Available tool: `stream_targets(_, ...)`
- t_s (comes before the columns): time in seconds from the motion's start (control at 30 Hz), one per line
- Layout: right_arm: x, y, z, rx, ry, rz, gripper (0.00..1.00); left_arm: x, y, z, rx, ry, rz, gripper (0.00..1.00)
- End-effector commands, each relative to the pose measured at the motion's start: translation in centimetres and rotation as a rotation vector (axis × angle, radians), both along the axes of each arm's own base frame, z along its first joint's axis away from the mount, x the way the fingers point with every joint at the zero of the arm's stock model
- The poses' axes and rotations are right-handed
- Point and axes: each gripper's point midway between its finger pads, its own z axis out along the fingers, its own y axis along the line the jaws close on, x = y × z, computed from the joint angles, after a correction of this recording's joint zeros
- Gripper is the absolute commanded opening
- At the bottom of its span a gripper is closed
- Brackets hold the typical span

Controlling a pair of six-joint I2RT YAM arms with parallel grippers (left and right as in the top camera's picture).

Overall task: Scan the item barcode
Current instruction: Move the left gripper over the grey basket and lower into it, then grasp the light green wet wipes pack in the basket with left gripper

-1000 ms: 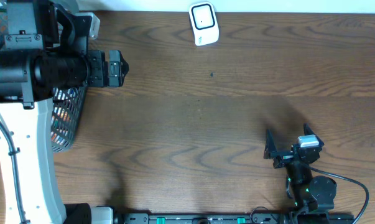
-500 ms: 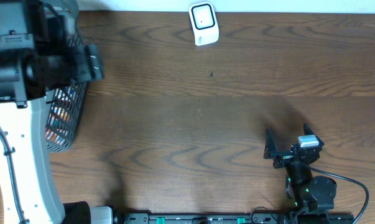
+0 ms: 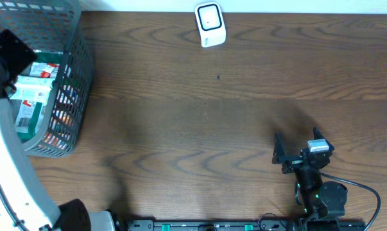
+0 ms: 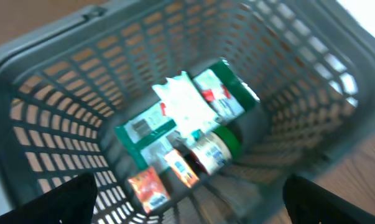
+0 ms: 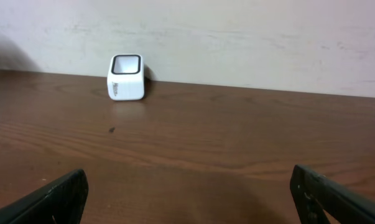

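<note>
A grey mesh basket (image 3: 73, 70) stands at the table's far left, holding several packaged items. In the left wrist view I look down into the basket (image 4: 56, 118) at a white pouch (image 4: 184, 106), green-and-white packs (image 4: 143, 130), a green-lidded jar (image 4: 213, 149) and a small orange packet (image 4: 147, 186). My left gripper (image 4: 193, 205) hovers open above them, touching nothing. The white barcode scanner (image 3: 210, 24) sits at the back edge of the table, also seen as the scanner (image 5: 125, 77) ahead of my right gripper (image 5: 190, 196). That right gripper (image 3: 299, 147) rests open and empty near the front right.
Brown wooden table (image 3: 199, 109) between basket and scanner. A pale wall (image 5: 237, 37) rises behind the scanner. My left arm's white link (image 3: 7, 160) runs along the left edge beside the basket.
My left arm has swung left to above the basket, uncovering the basket in the overhead view. The right arm has not moved.
</note>
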Motion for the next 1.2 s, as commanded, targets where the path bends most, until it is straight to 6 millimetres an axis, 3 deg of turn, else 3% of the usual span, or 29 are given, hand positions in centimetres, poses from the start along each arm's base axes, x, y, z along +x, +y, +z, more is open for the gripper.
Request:
stream_targets(0.0, 0.0, 0.3, -0.1, -0.004, 0.003, 0.011, 0.99, 1.0, 2.2, -2.1, 0.005, 0.079, 0.017, 0.96)
stream_targets(0.23, 0.0, 0.3, -0.1, -0.004, 0.003, 0.011, 0.99, 3.9, 3.7, -8.6, -0.121, 0.206, -0.02, 0.97)
stream_targets(0.53, 0.0, 0.3, -0.1, -0.004, 0.003, 0.011, 0.99, 5.7, 4.6, -14.7, -0.212, 0.31, 0.038, 0.97)
stream_targets(0.9, 0.0, 0.3, -0.1, -0.004, 0.003, 0.011, 0.99, 6.0, 7.6, -18.1, -0.338, 0.216, 0.338, 0.95)
stream_targets(1.07, 0.0, 0.3, -0.1, -0.004, 0.003, 0.011, 0.99, 7.1, 8.5, -19.5, -0.351, 0.197, 0.335, 0.87)
stream_targets(1.17, 0.0, 0.3, -0.1, -0.004, 0.003, 0.011, 0.99, 7.8, 8.8, -20.4, -0.358, 0.196, 0.33, 0.74)
